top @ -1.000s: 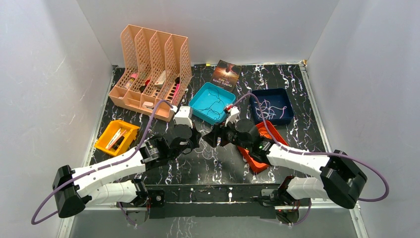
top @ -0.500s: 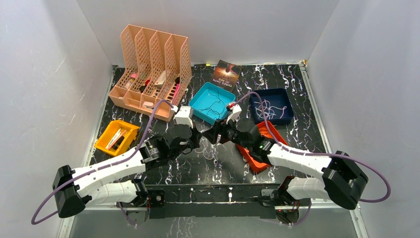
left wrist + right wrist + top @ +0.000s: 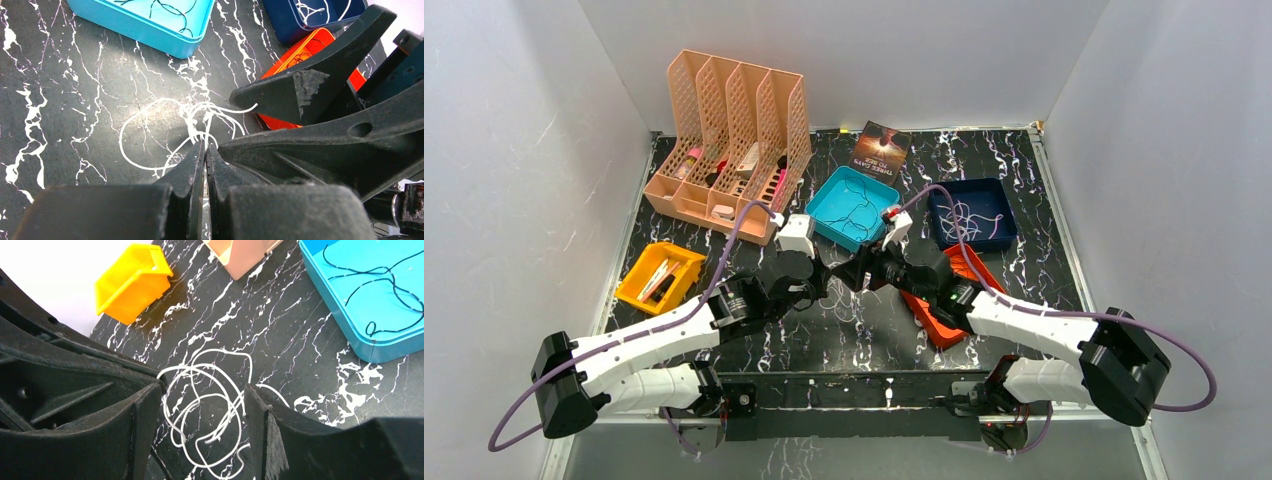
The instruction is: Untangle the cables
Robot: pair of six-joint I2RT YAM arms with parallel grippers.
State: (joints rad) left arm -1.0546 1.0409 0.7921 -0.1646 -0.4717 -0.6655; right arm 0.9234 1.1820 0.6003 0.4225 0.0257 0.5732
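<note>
Two grippers meet over a knot of white cords, partway through pulling it apart.

The left gripper [image 3: 205, 148] has its jaws pinched shut on what looks like a strand at the near edge of the white cords [image 3: 192, 117]. The cords hang in loose overlapping loops above the black marbled table [image 3: 75, 90], near the teal tray [image 3: 150, 35] and the orange tray [image 3: 300, 50]. The right gripper [image 3: 200, 397] stands with jaws wide, one finger on each side of the knot, holding nothing. The step in hand appears to be freeing one cord from the bundle: one side is anchored, the other not yet gripped. Next, I judge, the right jaws must lower and close on a single, different loop. Then the arms should draw apart gently so the loops slip free rather than tighten. Dark cords [image 3: 380, 295] lie in the teal tray.
</note>
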